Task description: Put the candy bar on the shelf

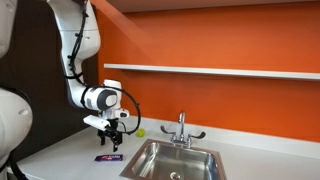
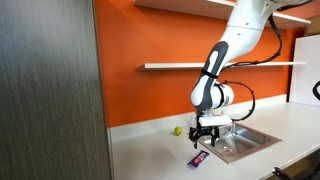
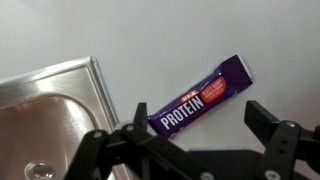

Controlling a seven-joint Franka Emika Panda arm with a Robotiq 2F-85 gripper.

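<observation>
The candy bar (image 3: 202,98), in a dark purple wrapper with white lettering and a red mark, lies flat on the pale countertop (image 3: 180,40). It shows in both exterior views (image 1: 107,157) (image 2: 199,159) just beside the sink. My gripper (image 3: 192,122) hangs above it, open, with the bar below the fingers and untouched. In both exterior views the gripper (image 1: 108,136) (image 2: 209,136) points down over the bar. The shelf (image 1: 220,70) (image 2: 220,66) is a thin white ledge high on the orange wall.
A steel sink (image 1: 180,160) (image 2: 240,140) (image 3: 50,110) with a faucet (image 1: 181,128) sits right beside the bar. A small yellow-green ball (image 1: 140,131) (image 2: 178,130) rests by the wall. A grey cabinet panel (image 2: 50,90) stands close in one view.
</observation>
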